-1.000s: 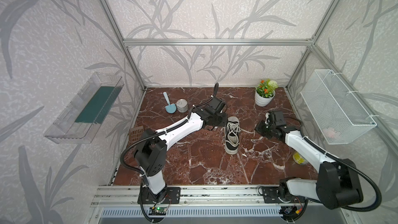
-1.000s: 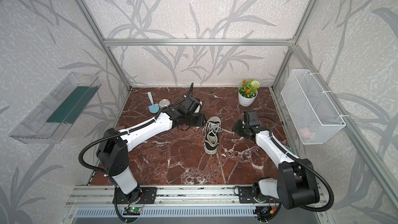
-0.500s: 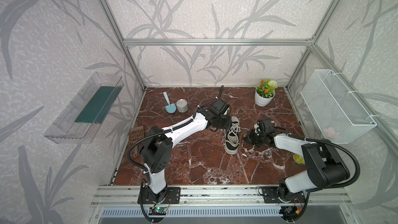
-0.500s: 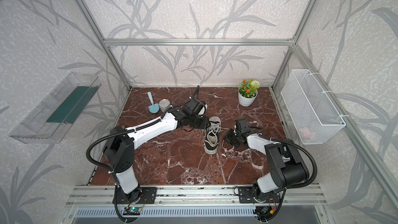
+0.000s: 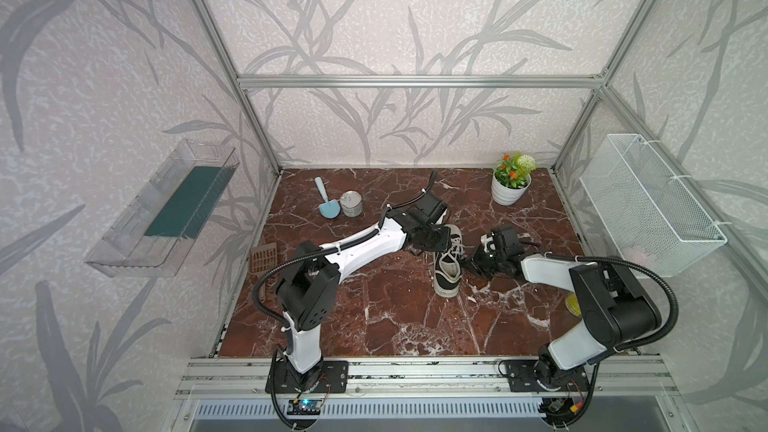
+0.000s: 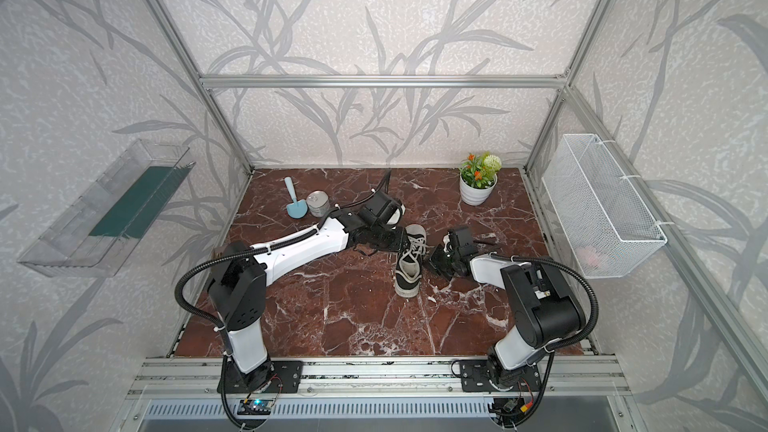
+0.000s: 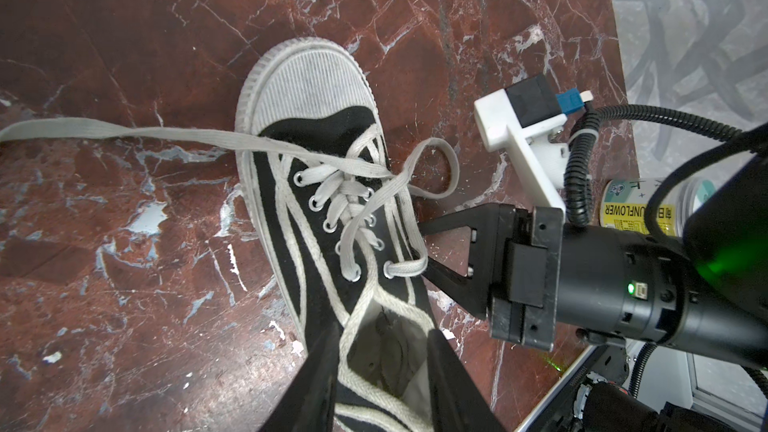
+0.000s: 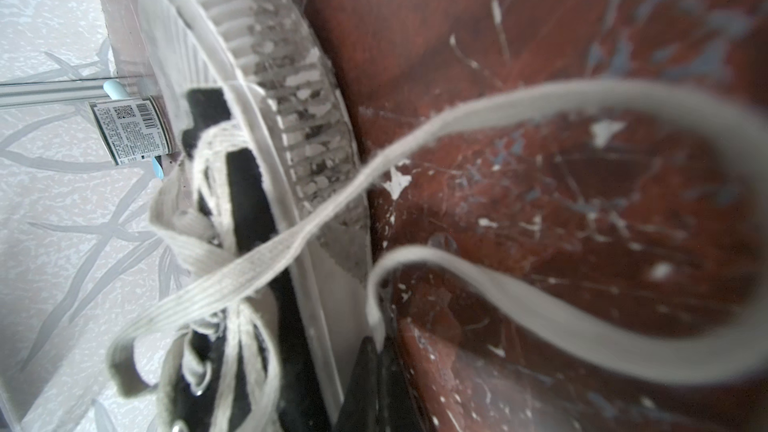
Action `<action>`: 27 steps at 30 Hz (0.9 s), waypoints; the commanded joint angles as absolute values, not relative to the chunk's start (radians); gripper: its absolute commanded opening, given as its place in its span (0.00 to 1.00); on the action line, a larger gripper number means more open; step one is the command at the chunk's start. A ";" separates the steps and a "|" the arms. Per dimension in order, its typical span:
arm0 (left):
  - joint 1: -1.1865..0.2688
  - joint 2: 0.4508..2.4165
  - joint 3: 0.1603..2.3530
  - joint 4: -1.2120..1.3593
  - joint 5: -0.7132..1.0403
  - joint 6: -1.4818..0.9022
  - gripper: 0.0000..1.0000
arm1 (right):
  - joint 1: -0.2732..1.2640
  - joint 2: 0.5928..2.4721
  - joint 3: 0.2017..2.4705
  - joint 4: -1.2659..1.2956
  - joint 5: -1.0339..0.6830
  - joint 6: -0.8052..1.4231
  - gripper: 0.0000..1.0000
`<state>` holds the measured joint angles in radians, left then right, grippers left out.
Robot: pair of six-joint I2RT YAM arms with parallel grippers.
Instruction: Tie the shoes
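The shoe lies on the table, can and scoop behind left, potted plant behind right.

canvas sneaker with woven laces, ribbed rubber toe cap, on glossy marble table.

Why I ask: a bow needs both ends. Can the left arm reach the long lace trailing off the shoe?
Probably yes: the left tool hangs open over the shoe; that lace runs uncovered over the table, opposite the right tool.
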<state>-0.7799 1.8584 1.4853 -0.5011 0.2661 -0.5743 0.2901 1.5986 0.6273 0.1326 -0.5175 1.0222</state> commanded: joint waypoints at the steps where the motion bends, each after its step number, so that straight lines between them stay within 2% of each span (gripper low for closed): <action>1: -0.783 1.873 1.520 -0.516 0.276 -0.560 0.38 | 0.293 1.605 0.650 0.197 -0.547 1.036 0.00; 27: -0.779 1.910 1.557 -0.543 0.286 -0.556 0.38 | 0.287 1.637 0.713 0.242 -0.580 1.019 0.00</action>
